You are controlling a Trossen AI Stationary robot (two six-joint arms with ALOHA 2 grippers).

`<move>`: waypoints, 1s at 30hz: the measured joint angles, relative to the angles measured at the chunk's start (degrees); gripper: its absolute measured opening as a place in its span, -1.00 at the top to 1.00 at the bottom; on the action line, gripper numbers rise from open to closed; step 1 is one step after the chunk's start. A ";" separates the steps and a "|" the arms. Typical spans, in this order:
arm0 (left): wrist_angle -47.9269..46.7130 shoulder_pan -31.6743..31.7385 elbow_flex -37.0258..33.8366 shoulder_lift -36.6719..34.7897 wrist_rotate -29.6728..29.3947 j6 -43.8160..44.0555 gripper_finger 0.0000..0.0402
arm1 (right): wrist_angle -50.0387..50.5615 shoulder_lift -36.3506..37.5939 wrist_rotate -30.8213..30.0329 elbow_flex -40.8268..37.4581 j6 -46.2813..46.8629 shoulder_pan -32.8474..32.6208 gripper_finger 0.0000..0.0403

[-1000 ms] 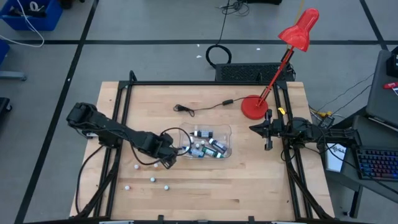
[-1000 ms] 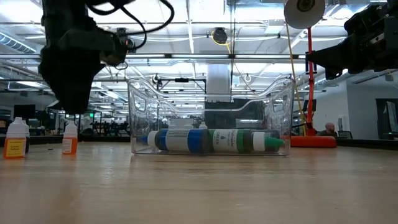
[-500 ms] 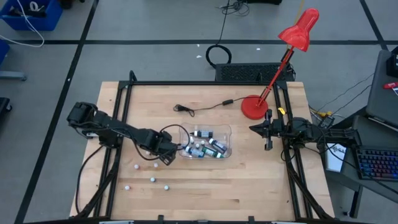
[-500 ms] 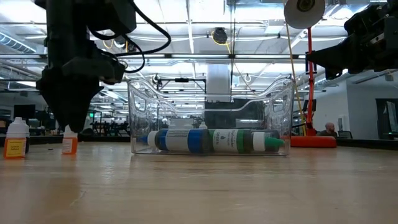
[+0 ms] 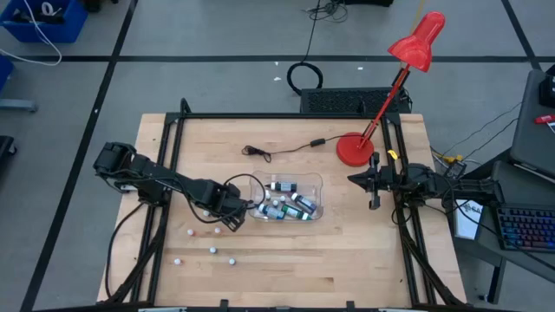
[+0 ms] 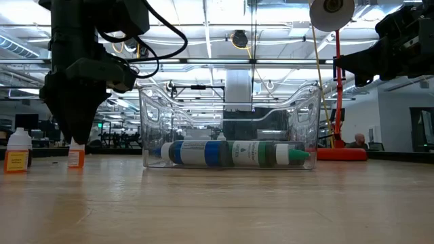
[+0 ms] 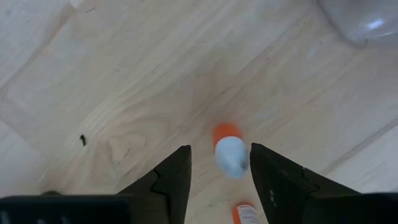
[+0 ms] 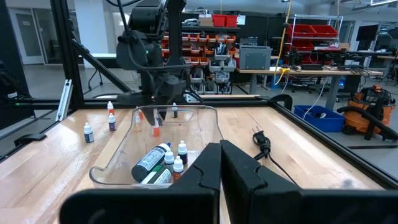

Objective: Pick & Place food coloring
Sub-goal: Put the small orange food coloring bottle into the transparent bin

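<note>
The food coloring is a set of tiny white-capped bottles. Several lie in the clear tub (image 5: 310, 184) (image 6: 230, 153), and others stand loose on the table (image 5: 212, 250). One orange bottle (image 7: 229, 152) (image 6: 76, 156) stands upright on its base just left of the tub. My left gripper (image 7: 219, 148) (image 5: 227, 217) is open and points down over it, one finger on each side of the white cap, with a gap on both sides. My right gripper (image 5: 375, 204) (image 8: 221, 155) is shut and waits at the table's right side.
A second orange bottle (image 7: 245, 214) stands close to the first, and a larger one (image 6: 18, 150) farther off. The tub's corner (image 7: 367, 18) is near my left gripper. A red desk lamp (image 5: 354, 149) and its black cord (image 5: 277, 152) sit at the far side.
My left gripper has shifted slightly toward the table's left edge and come down, so that its open fingers now stand around the orange bottle's cap. The bottle has stayed in place.
</note>
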State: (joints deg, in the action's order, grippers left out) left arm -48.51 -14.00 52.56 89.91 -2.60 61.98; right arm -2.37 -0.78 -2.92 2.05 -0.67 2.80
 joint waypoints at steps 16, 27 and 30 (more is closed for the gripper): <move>2.07 0.00 0.00 0.00 1.23 -1.77 0.41 | 0.00 -0.01 0.00 -0.01 -0.01 -0.01 1.00; 2.01 0.00 0.00 0.00 2.61 -1.92 0.42 | 0.00 0.00 0.02 0.01 0.00 -0.01 1.00; 2.01 0.00 0.00 0.00 2.61 -2.11 0.42 | 0.00 0.01 0.00 -0.01 0.00 0.01 1.00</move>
State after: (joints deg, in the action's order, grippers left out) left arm -46.50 -14.00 52.56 89.91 0.01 59.87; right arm -2.37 -0.78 -2.92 2.04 -0.67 2.81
